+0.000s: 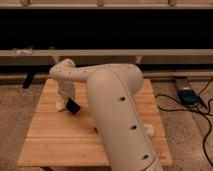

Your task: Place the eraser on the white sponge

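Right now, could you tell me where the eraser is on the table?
The eraser sits at the claw near the wooden table's back-left part in the camera view, right beside the white sponge on its left.

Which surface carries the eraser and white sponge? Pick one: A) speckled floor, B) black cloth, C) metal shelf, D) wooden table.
D: the eraser and white sponge sit by the gripper at the back left of the slatted wooden table.
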### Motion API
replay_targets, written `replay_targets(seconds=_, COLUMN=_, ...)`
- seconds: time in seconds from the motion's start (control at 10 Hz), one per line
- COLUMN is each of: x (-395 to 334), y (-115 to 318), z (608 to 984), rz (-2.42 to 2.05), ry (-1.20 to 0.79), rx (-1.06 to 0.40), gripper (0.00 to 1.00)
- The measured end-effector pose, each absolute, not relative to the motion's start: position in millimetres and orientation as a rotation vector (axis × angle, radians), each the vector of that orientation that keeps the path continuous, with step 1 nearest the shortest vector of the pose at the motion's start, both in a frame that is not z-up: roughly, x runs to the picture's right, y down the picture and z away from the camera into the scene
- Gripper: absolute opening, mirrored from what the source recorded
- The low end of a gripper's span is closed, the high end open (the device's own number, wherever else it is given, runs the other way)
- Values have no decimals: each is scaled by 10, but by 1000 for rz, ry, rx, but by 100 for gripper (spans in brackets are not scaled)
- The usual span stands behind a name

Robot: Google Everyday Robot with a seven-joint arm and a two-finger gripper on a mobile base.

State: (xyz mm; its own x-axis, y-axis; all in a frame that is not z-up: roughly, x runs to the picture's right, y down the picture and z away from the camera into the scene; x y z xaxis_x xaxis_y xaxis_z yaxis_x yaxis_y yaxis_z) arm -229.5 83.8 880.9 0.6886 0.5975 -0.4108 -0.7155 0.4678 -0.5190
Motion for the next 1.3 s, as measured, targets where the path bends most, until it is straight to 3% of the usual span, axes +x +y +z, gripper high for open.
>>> replay_targets(seconds=0.7, x=-2784, y=679, z=8828, rz=787, ry=70, rx=-718, gripper=74)
replay_targets(seconds=0.8, x=-2832, y=675, z=8839, rz=776, ry=62, rx=-718, gripper=79)
replay_targets(seconds=1.3, x=-2776, y=561, z=9008, rz=769, ry=61, rx=-657, gripper=80)
